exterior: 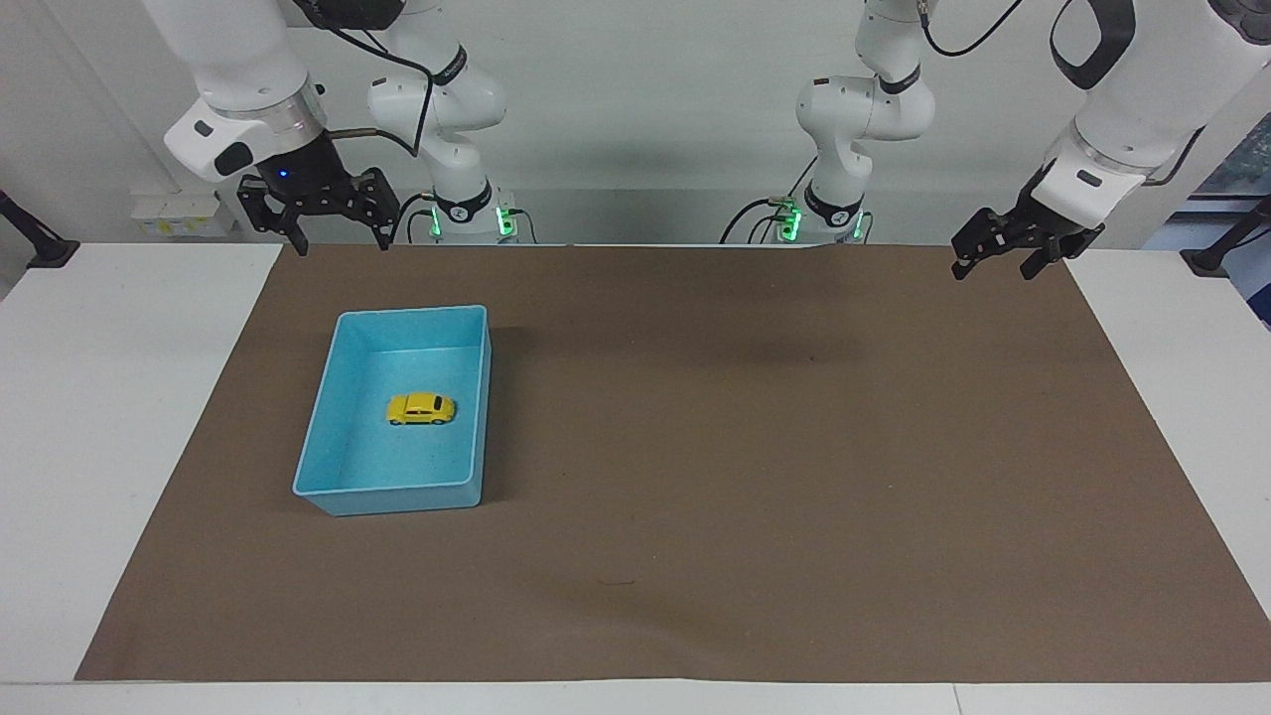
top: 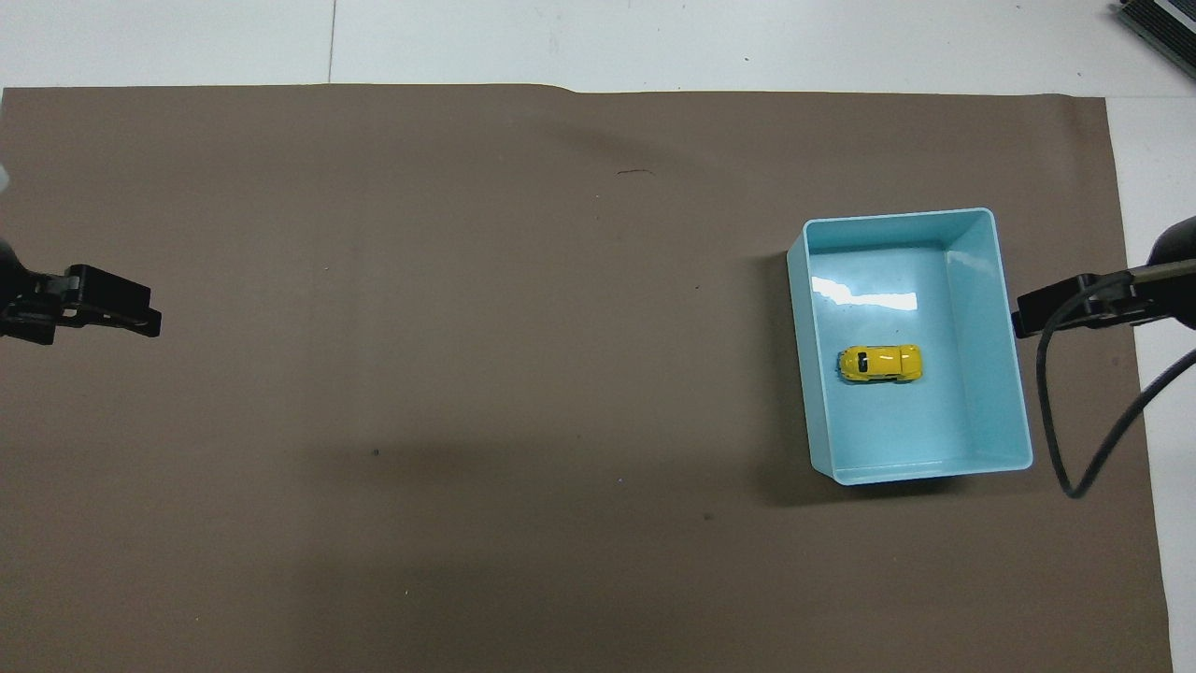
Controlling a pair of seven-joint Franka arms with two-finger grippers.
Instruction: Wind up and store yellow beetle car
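Note:
The yellow beetle car [exterior: 421,409] stands on its wheels on the floor of the blue bin [exterior: 412,311], about in its middle, and nothing touches it. It also shows in the overhead view [top: 880,364], inside the bin [top: 897,216]. My right gripper [exterior: 340,243] is open and empty, raised over the mat's edge at the right arm's end, clear of the bin; its tip shows in the overhead view [top: 1023,318]. My left gripper [exterior: 993,270] is open and empty and waits over the middle of the mat's edge at the left arm's end; it also shows in the overhead view [top: 154,322].
A brown mat [exterior: 745,447] covers most of the white table [exterior: 109,417]. A black cable [top: 1074,439] hangs from the right arm beside the bin.

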